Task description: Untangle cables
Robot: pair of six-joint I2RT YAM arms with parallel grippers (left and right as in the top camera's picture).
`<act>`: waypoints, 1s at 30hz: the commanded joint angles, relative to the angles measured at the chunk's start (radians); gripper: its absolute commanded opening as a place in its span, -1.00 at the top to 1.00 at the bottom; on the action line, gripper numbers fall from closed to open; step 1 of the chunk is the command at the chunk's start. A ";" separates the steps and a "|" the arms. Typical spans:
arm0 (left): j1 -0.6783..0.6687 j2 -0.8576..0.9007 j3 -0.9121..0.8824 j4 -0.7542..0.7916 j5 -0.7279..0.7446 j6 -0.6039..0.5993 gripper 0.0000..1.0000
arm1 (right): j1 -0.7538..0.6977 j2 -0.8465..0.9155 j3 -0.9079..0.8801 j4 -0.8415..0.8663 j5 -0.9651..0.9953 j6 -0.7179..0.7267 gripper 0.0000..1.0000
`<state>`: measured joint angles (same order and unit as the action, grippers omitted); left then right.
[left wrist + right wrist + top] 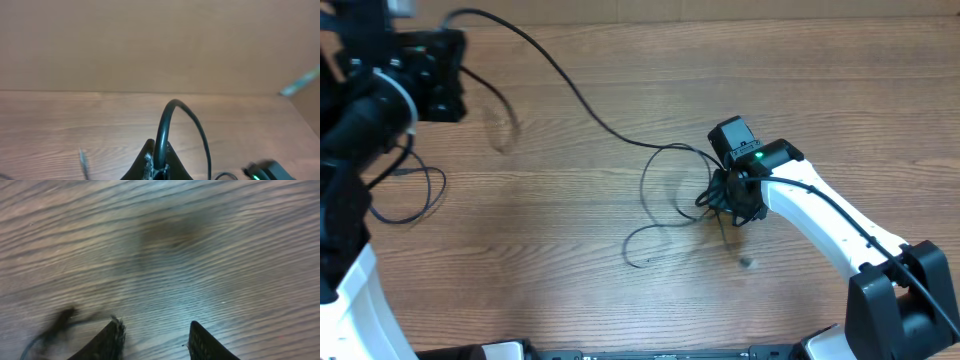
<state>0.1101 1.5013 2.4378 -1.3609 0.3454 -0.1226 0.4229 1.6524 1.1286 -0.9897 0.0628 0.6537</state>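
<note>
My left gripper [159,168] is pinched tight on a long cable [170,107]. On the left wrist camera the cord comes up from between the closed fingers, arches over, and drops away to the right. From overhead that arm sits at the far left corner of the table [570,280], and the long cable runs from it in a slack diagonal across the wood toward the middle.

My right gripper [155,324] is parted to a moderate gap. Its wrist camera shows only bare wood grain between the two fingers [114,337], so it holds nothing. A blurred dark bit of cord lies just off the left finger, outside the gap. I cannot tell whether it touches that finger.

The cables [704,199] are at the centre right of the table. A dark knot of them is bunched right against the right gripper's tip, which comes down on it from above. Two loose loops spill from the knot toward the left. The upper one joins the long cable, and the lower one ends in a free tail lying on the wood.

Near the left arm, a thin black loop [443,187] rests on the table, well apart from the knot. I cannot tell whether it belongs to the tangle.
</note>
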 commanded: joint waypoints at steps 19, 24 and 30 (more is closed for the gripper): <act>0.208 0.031 0.025 0.034 0.557 0.074 0.91 | -0.073 -0.001 -0.010 0.148 -0.512 -0.351 -0.26; 0.175 0.059 0.025 0.024 0.631 0.132 0.92 | -0.056 -0.001 -0.010 0.238 -0.750 -0.426 -0.34; 0.085 0.128 0.025 -0.070 0.341 0.169 0.92 | -0.046 -0.001 -0.010 0.235 -0.719 -0.422 -0.31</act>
<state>0.2432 1.5837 2.4447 -1.3960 0.8501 -0.0082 0.3748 1.6527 1.1194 -0.7498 -0.6167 0.2638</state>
